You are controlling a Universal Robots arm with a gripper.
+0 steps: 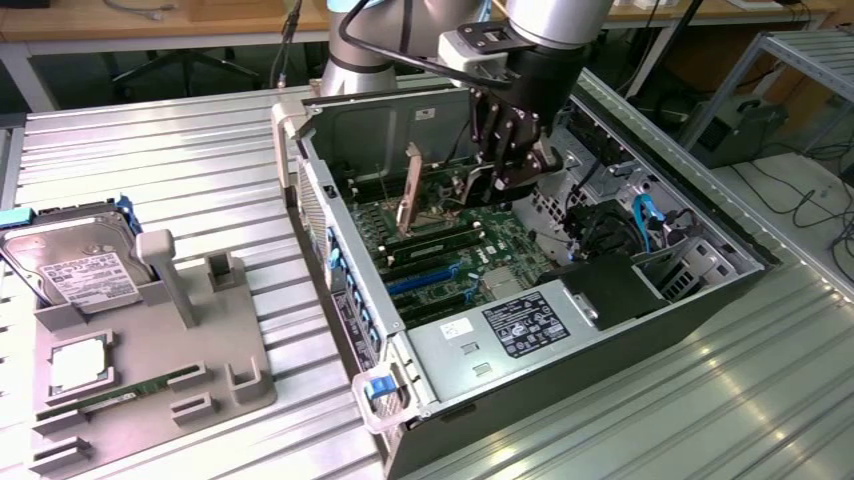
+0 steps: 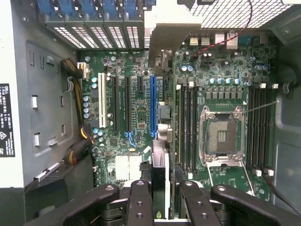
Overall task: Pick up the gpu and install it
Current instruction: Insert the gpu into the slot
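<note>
My gripper (image 1: 511, 172) hangs inside the open computer case (image 1: 350, 300), above the motherboard (image 1: 501, 255). It is shut on the gpu (image 1: 454, 187), a thin dark card held on edge, with its pale beige bracket (image 1: 414, 183) towards the case's back wall. In the wrist view the gripper (image 2: 160, 200) clamps the gpu (image 2: 159, 174), which I see edge-on. The card runs over the board to its bracket (image 2: 164, 28) at the rear slot openings. It hovers just beside the long blue slot (image 2: 153, 106) and parallel to it. Whether it touches the board I cannot tell.
A grey fixture (image 1: 220, 360) at the exterior view's left carries a silver hard drive (image 1: 74, 265), a processor chip (image 1: 78, 365) and a green memory stick (image 1: 127, 392). Inside the case are the empty processor socket (image 2: 221, 136), memory slots (image 2: 259, 127), cable bundles (image 2: 77, 141) and the power supply box (image 1: 514, 325).
</note>
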